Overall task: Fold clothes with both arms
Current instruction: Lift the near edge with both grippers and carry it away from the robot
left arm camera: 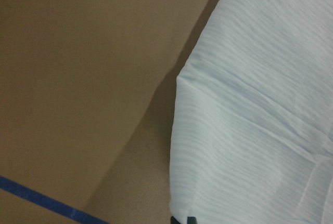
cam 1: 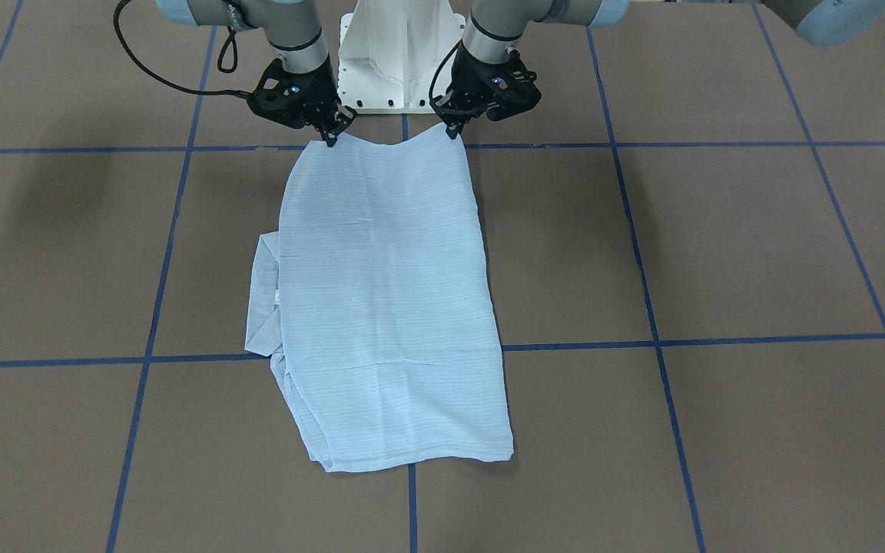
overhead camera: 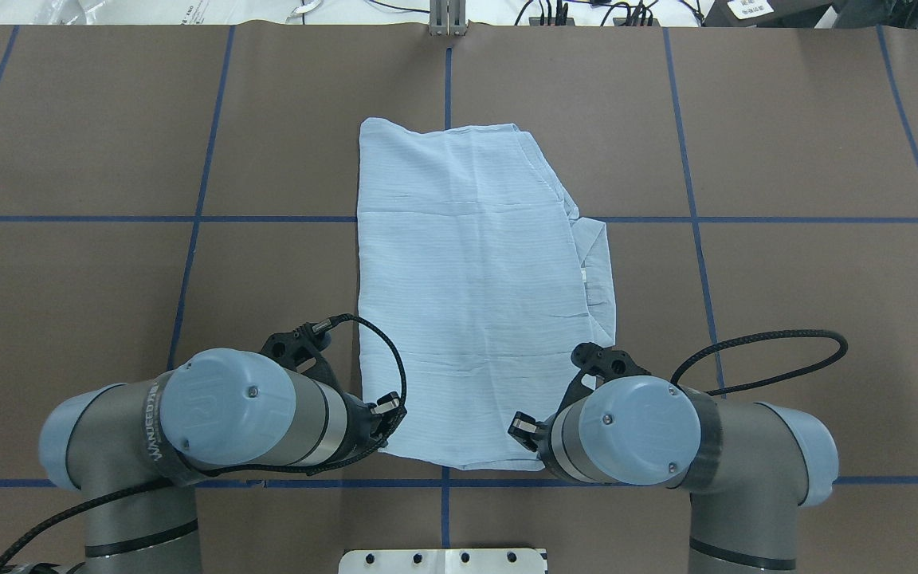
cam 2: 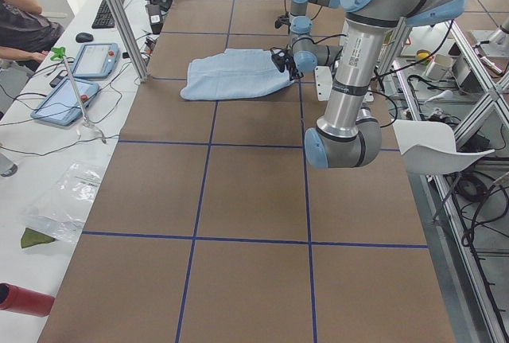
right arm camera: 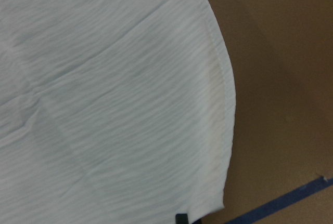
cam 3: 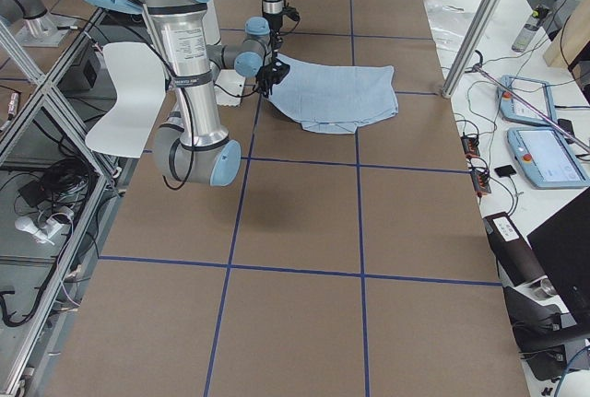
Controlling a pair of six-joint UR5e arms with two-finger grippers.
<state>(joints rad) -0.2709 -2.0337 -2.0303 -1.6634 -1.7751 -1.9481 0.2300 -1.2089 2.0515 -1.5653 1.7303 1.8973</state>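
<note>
The black two-finger left gripper [cam 1: 454, 129] and right gripper [cam 1: 333, 134] each pinch a near corner of the thin light-blue striped shirt [cam 1: 389, 307] lying part-folded on the brown table [cam 1: 719, 246], seemingly starting a fold that needs both corners carried forward together; the front and side cameras show these pinches, the grey wrists [overhead camera: 634, 422] hiding them overhead

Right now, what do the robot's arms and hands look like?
The left arm and right arm are grey metal tubes with rounded light-blue joint caps. The left hand and right hand are black, skeletal, two-fingered. A black braided cable loops beside each wrist.
</note>
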